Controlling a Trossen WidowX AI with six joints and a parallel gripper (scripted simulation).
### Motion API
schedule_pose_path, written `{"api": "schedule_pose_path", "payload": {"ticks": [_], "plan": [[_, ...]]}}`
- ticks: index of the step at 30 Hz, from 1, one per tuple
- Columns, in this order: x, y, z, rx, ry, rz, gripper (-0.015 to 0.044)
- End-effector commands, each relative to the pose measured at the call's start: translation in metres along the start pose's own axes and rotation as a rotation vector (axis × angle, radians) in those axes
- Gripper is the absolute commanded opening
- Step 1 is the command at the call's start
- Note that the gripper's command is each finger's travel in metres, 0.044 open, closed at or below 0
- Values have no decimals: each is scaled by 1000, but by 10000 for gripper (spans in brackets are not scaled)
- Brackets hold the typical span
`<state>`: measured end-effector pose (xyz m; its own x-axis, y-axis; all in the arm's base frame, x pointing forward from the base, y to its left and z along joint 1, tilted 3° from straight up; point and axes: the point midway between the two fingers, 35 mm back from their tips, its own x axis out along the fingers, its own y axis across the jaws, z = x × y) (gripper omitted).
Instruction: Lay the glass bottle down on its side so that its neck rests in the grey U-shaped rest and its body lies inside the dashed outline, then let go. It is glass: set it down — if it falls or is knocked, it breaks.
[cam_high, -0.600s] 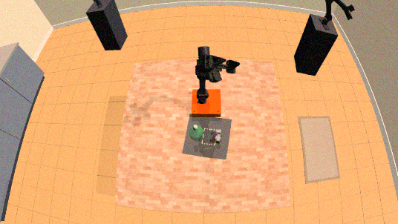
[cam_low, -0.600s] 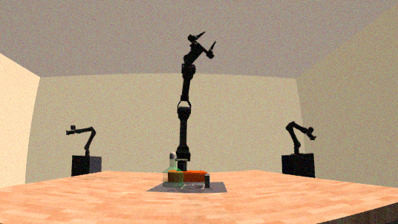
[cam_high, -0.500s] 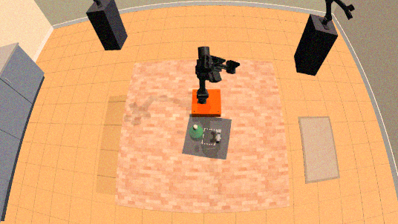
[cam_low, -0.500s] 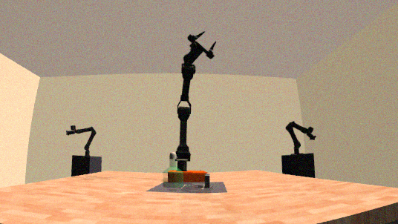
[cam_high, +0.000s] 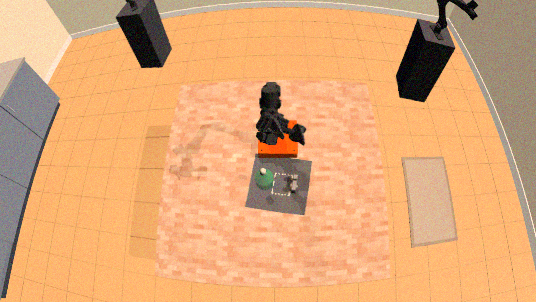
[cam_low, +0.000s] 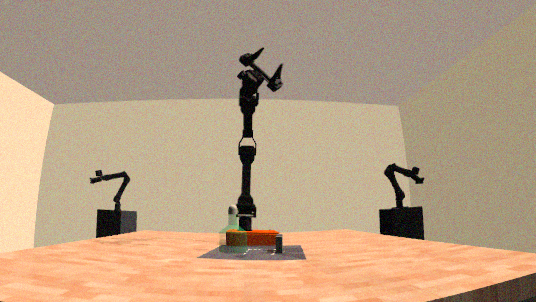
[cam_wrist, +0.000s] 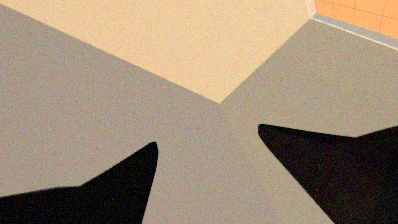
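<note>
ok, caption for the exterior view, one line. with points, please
Black arm reared upright, claw (cam_low: 272, 56) (cam_wrist: 209, 137) open and empty, above a green bottle (cam_high: 264, 179) (cam_low: 233, 241) standing upright.

Blue-grey cabinets (cam_high: 25, 125) stand by a cream wall (cam_high: 30, 25) (cam_low: 22, 165) (cam_wrist: 200, 45).

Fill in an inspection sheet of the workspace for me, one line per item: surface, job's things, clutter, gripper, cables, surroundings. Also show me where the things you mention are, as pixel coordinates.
Surface: pinkish wood-patterned table top (cam_high: 220, 240) (cam_low: 150, 270), with a grey mat (cam_high: 275, 207) (cam_low: 295, 256) on it.
Job's things: green glass bottle (cam_high: 264, 179) (cam_low: 233, 240) upright on the mat, beside the dashed outline (cam_high: 273, 185); small grey rest (cam_high: 294, 184) (cam_low: 279, 244) at the outline's far side from the bottle.
Clutter: nothing seen; an orange block (cam_high: 278, 149) (cam_low: 255, 238) sits by the arm's foot.
Gripper: open (cam_low: 272, 56) (cam_wrist: 208, 136), raised high above the table, nothing between its fingers.
Cables: nothing seen.
Surroundings: two more arms on dark pedestals (cam_high: 145, 37) (cam_high: 425, 65) (cam_low: 107, 223) (cam_low: 401, 223); plain walls.
</note>
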<state>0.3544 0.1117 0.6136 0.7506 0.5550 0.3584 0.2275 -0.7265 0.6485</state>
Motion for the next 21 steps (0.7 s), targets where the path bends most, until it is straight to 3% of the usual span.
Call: {"api": "schedule_pose_path", "payload": {"ticks": [1,11,21], "plan": [[-18,-18,73,-96,-247,-49,440],[-98,-72,205,-254,-703,-282,440],[-216,-141,286,-340,-1033,-673,440]]}}
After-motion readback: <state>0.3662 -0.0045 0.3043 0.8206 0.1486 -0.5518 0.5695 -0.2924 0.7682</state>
